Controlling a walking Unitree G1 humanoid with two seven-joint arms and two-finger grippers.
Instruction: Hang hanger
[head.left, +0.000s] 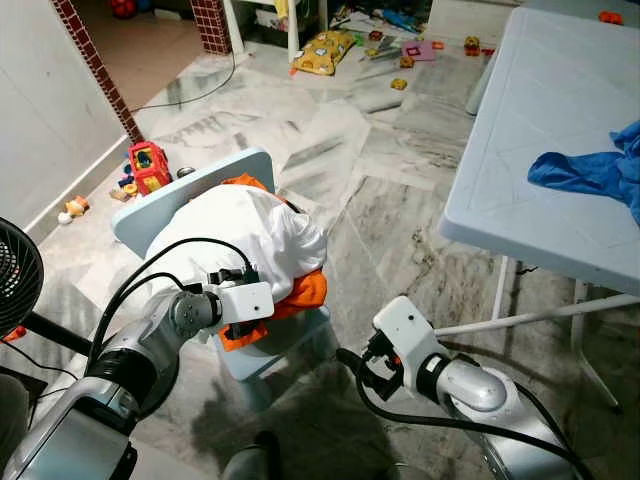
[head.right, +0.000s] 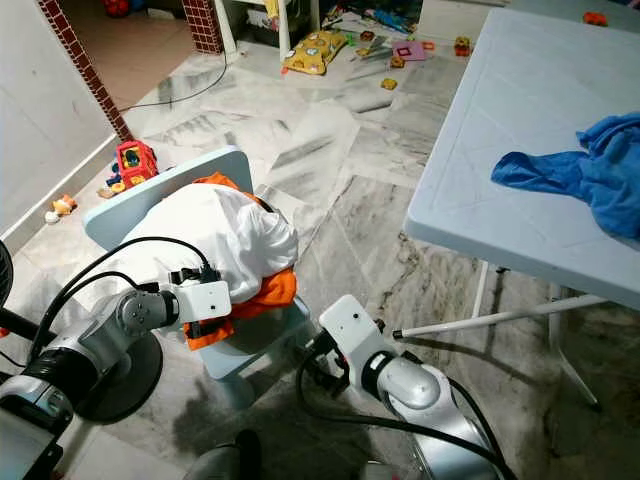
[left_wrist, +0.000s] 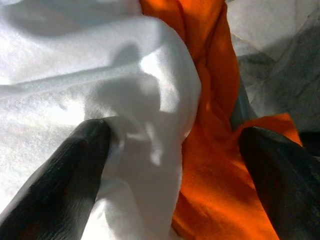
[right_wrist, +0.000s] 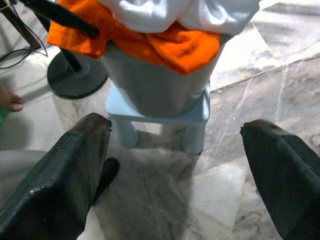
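Left eye view: three garments, one white, one orange, one blue

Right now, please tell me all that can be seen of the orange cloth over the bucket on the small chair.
The orange cloth is a crumpled, soft-looking fabric lying over a bucket on the pale blue chair, mostly covered by the white garment. Its edges hang over the bucket's rim, and a bit shows near the backrest. The left gripper is open, with its fingers pressed into both fabrics.

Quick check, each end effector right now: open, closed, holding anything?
Left end effector: open, fingers pressed into the white garment and orange cloth, nothing gripped yet.
Right end effector: open, empty, pointed at the small blue chair.
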